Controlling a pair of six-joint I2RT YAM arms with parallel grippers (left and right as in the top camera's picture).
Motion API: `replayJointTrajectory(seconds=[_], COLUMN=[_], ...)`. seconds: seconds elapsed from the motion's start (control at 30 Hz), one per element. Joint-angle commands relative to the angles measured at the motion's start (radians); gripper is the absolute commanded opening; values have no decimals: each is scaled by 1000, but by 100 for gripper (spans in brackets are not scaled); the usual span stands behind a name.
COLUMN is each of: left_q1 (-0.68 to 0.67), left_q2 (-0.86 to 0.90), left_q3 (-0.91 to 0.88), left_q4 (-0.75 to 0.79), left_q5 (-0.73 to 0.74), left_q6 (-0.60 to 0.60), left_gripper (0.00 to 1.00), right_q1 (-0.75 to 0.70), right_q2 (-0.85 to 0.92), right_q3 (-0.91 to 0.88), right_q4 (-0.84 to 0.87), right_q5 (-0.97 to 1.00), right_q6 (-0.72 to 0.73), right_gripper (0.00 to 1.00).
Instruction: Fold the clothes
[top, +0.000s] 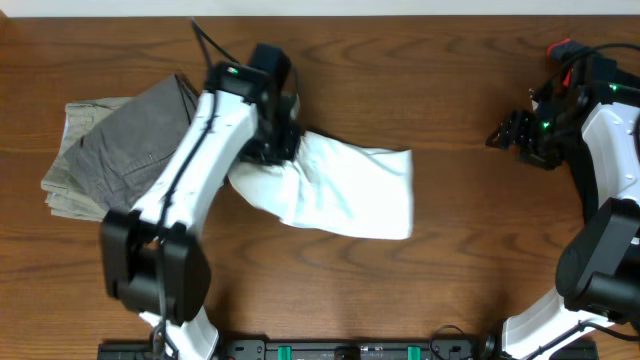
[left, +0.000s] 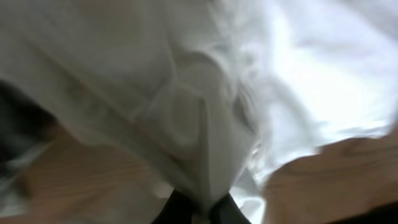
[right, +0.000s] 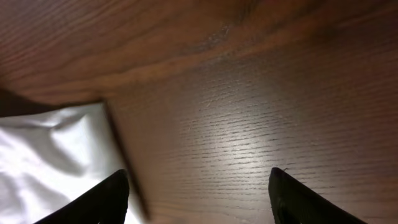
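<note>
The white T-shirt (top: 350, 185) lies crumpled in the middle of the overhead frame. Its right part is spread fairly flat and its left part is gathered into a ridge. The left gripper (top: 278, 142) holds that ridge up above the table, just left of centre, clamped on a pinch of the white cloth. In the left wrist view, folds run down into the closed fingertips at the bottom edge. The right gripper (top: 510, 133) hovers at the upper right, well apart from the shirt, jaws wide and holding nothing above the bare table (top: 450, 60). The grey-khaki trousers (top: 100, 150) rest as a folded pile at the left of the frame.

The shirt looks light, thin and limp. From a single pinch it will probably sag, bunch and slide easily over the smooth wood. It likely needs two holds on one edge, at corners or along a hem, so that the edge stays straight. The free right-hand edge lies nearest the right gripper.
</note>
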Motion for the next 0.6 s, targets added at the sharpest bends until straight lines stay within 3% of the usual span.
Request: replayJointTrajectory(seconds=[0.0,0.2,0.43,0.53,0.57], left_q1=[-22,-130,-300,-360,-378], left_q2=[-15,0,134,193,204], left_q3=[102,138,138,138,138], left_q4=[-44,-29,-14,9,18], left_q5=[-61,-60,-61,-60,-60], left_q6=[54,42,37,8,8], left_gripper=[6,6,7,12,22], right_q1=[-4,-4,-4,-4,-3], right_q2=[-3,-3,-3,-3,-3], right_q3=[0,0,0,0,0], right_q4=[-1,-2,-5,-5,-5], right_q5=[-16,-16,-16,-16,-16], right_q6=[-14,-14,-14,-13,-14], right_gripper=[70,69,68,68,68])
